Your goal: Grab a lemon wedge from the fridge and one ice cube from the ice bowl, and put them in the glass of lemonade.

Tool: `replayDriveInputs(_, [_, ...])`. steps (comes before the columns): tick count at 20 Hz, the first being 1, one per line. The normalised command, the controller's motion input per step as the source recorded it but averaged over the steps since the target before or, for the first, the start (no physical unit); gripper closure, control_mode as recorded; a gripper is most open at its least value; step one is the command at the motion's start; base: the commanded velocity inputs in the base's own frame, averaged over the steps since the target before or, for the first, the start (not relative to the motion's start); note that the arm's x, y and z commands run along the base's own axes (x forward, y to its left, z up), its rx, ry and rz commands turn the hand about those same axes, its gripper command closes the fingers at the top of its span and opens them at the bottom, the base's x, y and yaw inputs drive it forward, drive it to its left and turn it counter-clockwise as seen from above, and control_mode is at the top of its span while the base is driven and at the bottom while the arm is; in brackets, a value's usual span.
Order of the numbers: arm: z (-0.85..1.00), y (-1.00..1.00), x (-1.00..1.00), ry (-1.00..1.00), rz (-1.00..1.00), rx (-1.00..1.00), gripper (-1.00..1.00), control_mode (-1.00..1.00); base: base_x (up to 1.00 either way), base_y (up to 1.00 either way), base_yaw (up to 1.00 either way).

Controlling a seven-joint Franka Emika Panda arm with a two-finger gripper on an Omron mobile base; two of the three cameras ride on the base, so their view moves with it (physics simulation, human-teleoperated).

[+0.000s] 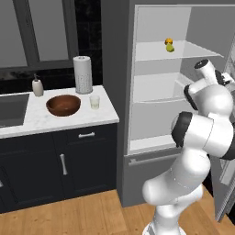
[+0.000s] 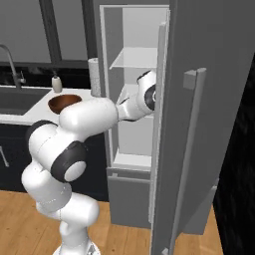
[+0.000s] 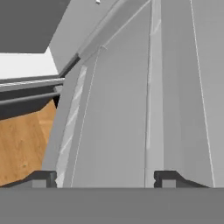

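I see the tall matte grey fridge point(image 1: 151, 151) with its door point(image 2: 209, 129) swung wide open. The long grey bar handle point(image 2: 191, 149) runs down the front of that door. Inside are white shelves point(image 1: 176, 49).

On the top shelf, far back, sits the small yellow-green lemon wedge point(image 1: 170, 47). A small round orange thing point(image 1: 168, 41) is touching it, just above it.

My white arm reaches up toward the open door, on the right side of the fridge. In the hand view, the two dark finger tips point(image 3: 43, 178) of my gripper point(image 3: 105, 179) stand wide apart, with nothing between them. Past them I see the grey inside of the door, and some wooden floor point(image 3: 22, 144) off to the left.

To the left of the fridge is a white marble counter point(image 1: 46, 121) over dark cabinets point(image 1: 64, 160). The wide, round, reddish-brown glossy ice bowl point(image 1: 63, 105) sits on it. I cannot make out an ice cube in it. The small clear glass of pale yellow lemonade point(image 1: 94, 102) stands just right of the bowl. Behind them is a tall white paper-towel roll point(image 1: 82, 74). A cream soap dispenser point(image 1: 37, 86) stands farther left, by the sink point(image 1: 11, 110).
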Motion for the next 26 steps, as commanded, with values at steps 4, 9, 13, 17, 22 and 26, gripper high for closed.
replayDriveInputs(4, [-0.10,-1.00,-0.92,0.00,-0.11,0.00,-1.00,-1.00,0.00,0.00,0.00])
replayDriveInputs(9, [0.11,0.04,-0.66,-0.09,0.01,0.01,-1.00,-1.00,0.00,0.00,0.00])
replayDriveInputs(13, [0.03,1.00,-0.57,-0.33,0.03,0.05,-1.00,-1.00,0.00,0.00,0.00])
replayDriveInputs(17, [-0.03,1.00,-0.79,-0.41,0.00,0.23,-1.00,-1.00,0.00,0.00,0.00])
replayDriveInputs(22, [-0.03,1.00,-0.79,-0.37,0.00,0.27,-1.00,-1.00,0.00,0.00,0.00])
replayDriveInputs(26, [0.00,1.00,-0.77,-0.15,0.01,0.25,-1.00,-1.00,0.00,0.00,0.00])
